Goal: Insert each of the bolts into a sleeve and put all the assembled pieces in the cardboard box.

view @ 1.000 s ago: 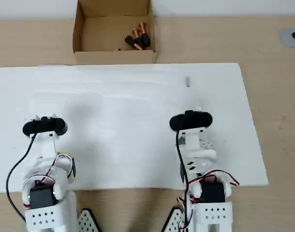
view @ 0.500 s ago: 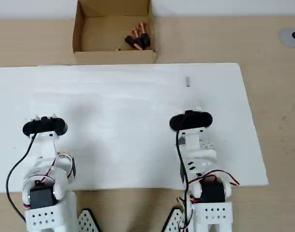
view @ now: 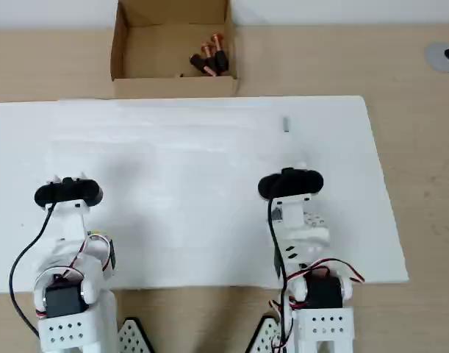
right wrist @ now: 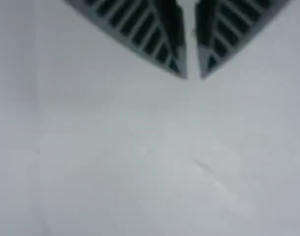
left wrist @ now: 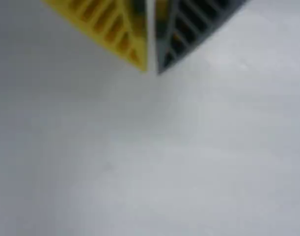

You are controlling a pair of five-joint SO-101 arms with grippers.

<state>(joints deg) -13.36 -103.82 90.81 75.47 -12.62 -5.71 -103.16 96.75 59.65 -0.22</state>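
Bolts (view: 209, 59) of copper colour, seated in dark sleeves, lie bunched against the right wall of the open brown cardboard box (view: 173, 88), so the task looks all but finished. One small grey sliver (view: 286, 124), too small to identify, rests on the white sheet (view: 173, 184). Left gripper (left wrist: 150, 69) and right gripper (right wrist: 193, 73) hang over bare sheet, jaws nearly together, holding nothing.

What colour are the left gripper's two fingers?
Left gripper: one finger yellow, one dark grey; best in left wrist view.

No text, number or sign can be read on the cardboard box (view: 173, 87) or the white sheet (view: 180, 184).
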